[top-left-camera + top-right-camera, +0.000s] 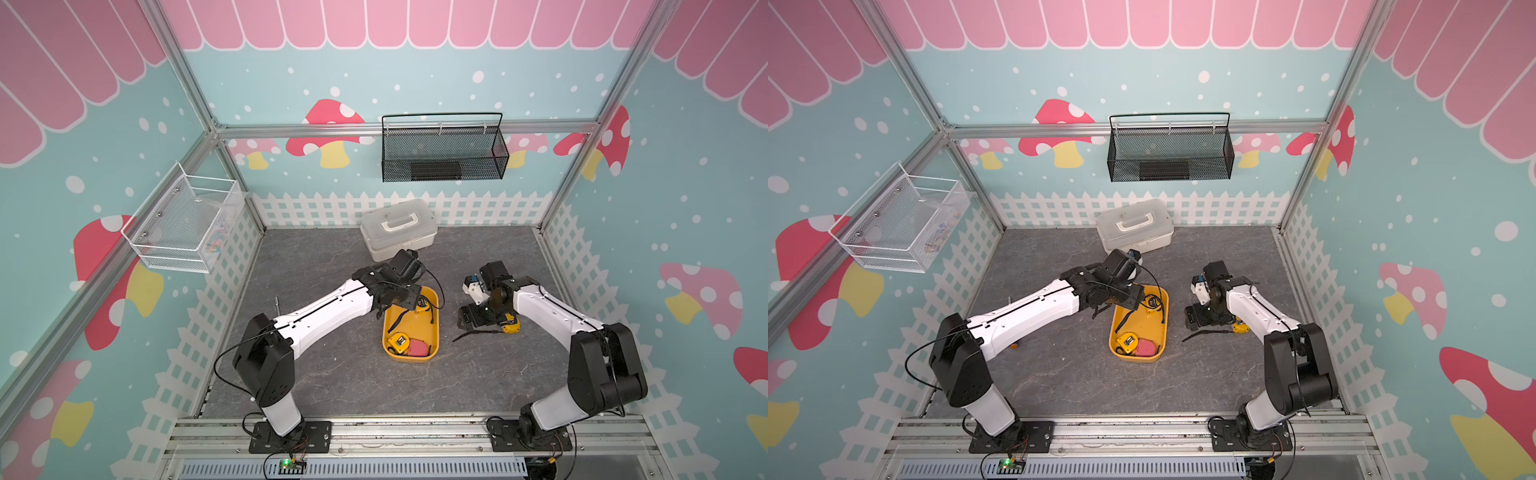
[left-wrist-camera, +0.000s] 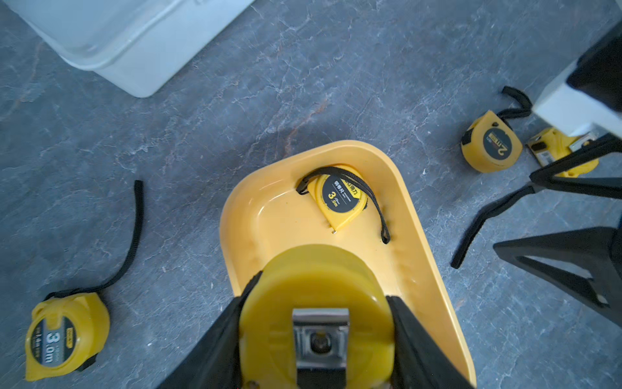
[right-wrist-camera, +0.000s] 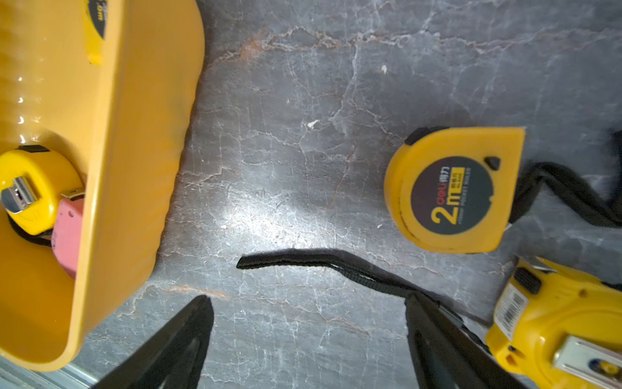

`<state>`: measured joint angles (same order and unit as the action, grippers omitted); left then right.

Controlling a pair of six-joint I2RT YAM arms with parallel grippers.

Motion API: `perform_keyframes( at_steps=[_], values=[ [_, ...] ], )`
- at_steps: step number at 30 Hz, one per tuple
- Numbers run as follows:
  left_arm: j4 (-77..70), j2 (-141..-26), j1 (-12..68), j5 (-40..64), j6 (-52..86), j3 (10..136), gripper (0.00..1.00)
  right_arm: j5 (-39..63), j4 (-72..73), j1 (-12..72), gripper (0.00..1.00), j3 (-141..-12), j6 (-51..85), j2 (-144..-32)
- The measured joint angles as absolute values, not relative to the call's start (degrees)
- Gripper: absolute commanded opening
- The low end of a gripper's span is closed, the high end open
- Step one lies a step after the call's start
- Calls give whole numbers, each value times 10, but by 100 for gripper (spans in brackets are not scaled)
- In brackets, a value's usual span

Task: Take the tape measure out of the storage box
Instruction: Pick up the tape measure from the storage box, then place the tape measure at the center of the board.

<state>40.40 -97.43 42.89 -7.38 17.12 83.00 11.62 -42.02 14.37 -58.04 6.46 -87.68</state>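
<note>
My left gripper [image 2: 316, 298] is shut on a yellow tape measure [image 2: 316, 336], held metal clip up over the middle of the orange-yellow storage box [image 2: 404, 215]. In both top views that gripper [image 1: 405, 301] hangs over the far half of the box [image 1: 434, 328], and the held tape is hidden beneath it. Another yellow tape measure [image 2: 340, 198] lies at the box's far end. A yellow one [image 1: 398, 341] and a pink one [image 1: 417, 348] lie at its near end. My right gripper [image 3: 308, 299] stands open over bare table, right of the box.
Two yellow tape measures [image 3: 454, 188] [image 3: 555, 330] lie on the table by my right gripper, their black straps trailing. One more [image 2: 64, 333] lies left of the box under my left arm. A white lidded case [image 1: 398, 232] stands behind the box. Wire baskets hang on the walls.
</note>
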Motion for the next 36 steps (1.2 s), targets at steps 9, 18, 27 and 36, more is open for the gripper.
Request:
perform_keyframes(
  at_steps=[9, 18, 27, 36],
  values=[
    [408, -915, 342, -76, 158, 778, 56, 117, -425, 144, 90, -584, 65, -874],
    [410, -846, 244, -76, 145, 701, 56, 119, -429, 144, 90, -589, 65, -865],
    [412, -862, 220, -70, 145, 663, 56, 125, -429, 144, 90, -589, 65, -865],
    [386, -954, 218, -50, 136, 660, 56, 125, -429, 144, 90, -589, 65, -865]
  ],
)
